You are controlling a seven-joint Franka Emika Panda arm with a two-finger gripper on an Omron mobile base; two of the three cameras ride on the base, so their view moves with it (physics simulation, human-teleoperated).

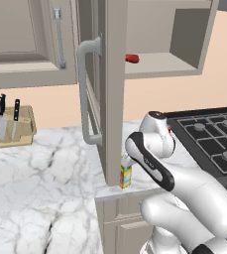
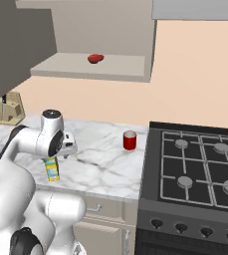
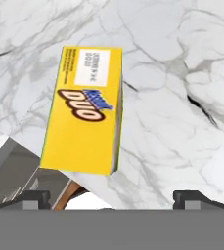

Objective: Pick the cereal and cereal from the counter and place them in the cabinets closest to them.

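Observation:
A narrow yellow cereal box [image 3: 84,110] with a brown and blue logo stands upright on the white marble counter [image 3: 182,97], close to its front edge. The same cereal box [image 1: 126,174] sits just below the edge of the open cabinet door [image 1: 112,94]. In the right base view the box [image 2: 51,168] is under my hand. My gripper [image 3: 112,196] hangs above the box, open, with one fingertip on each side and nothing between them. The open cabinet [image 2: 93,67] above has a plain shelf.
A small red thing [image 2: 95,58] lies on the cabinet shelf. A red cup [image 2: 130,140] stands on the counter beside the black gas hob [image 2: 200,174]. A knife block [image 1: 8,126] sits at the far left. The open door's grey handle [image 1: 85,94] juts out.

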